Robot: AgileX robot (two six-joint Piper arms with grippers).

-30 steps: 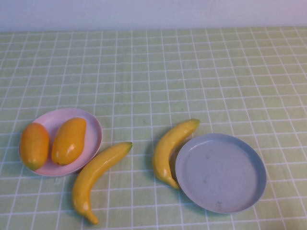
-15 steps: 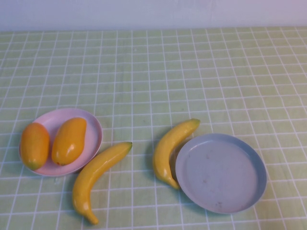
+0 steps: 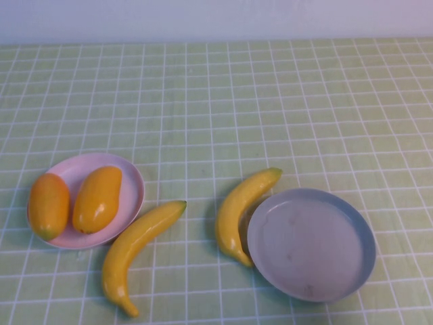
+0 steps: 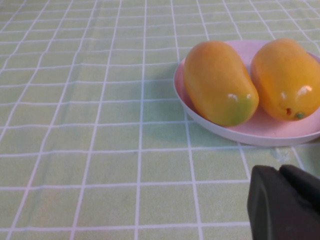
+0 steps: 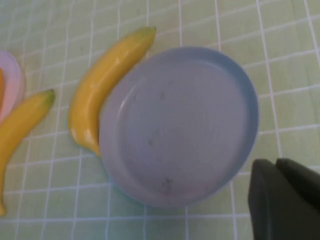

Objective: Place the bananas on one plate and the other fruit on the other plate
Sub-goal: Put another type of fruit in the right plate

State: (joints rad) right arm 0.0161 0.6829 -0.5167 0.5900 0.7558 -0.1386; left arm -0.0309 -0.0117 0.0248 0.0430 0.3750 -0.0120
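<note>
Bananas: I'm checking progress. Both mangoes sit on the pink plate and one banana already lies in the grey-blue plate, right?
Not quite. The grey-blue plate holds nothing; both bananas lie on the tablecloth, as the high view shows. The mangoes do sit on the pink plate.

Almost nothing differs across the high views. The one visible change is on the grey-blue plate (image 3: 311,244): its inner face now reads a shade paler and more lilac than in the two earlier views, a shift of tint and not of place. No shift shows in the left banana (image 3: 139,254), the right banana (image 3: 240,210), the two orange-yellow fruits (image 3: 49,205) (image 3: 97,198) or the pink plate (image 3: 135,186). No arm enters the high view. The wrist views have no earlier pictures to compare.
</note>
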